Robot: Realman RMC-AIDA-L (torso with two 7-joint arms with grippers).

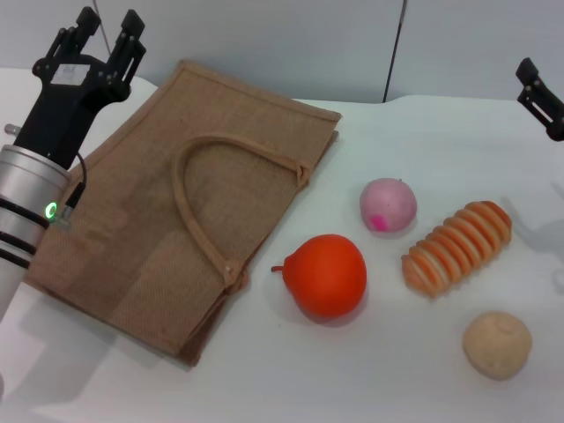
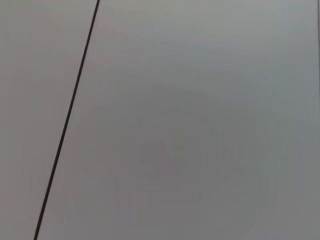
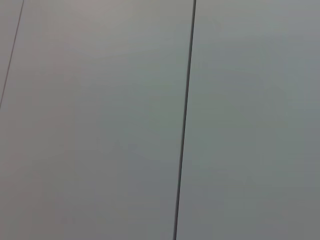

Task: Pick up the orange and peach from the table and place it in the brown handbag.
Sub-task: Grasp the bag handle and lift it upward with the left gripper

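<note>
The brown handbag (image 1: pixel 167 203) lies flat on the white table at the left, one loop handle on top. The orange (image 1: pixel 328 275) sits just right of the bag's near corner. The peach (image 1: pixel 388 205), pale pink with a magenta spot, sits behind and to the right of the orange. My left gripper (image 1: pixel 107 31) is raised over the bag's far left edge, fingers apart and empty, pointing at the wall. My right gripper (image 1: pixel 539 95) shows only partly at the right edge, raised above the table. Both wrist views show only the grey wall.
An orange-and-cream ridged spiral bread (image 1: pixel 458 247) lies right of the peach. A beige rough ball (image 1: pixel 498 344) sits near the front right. The wall panels stand behind the table's far edge.
</note>
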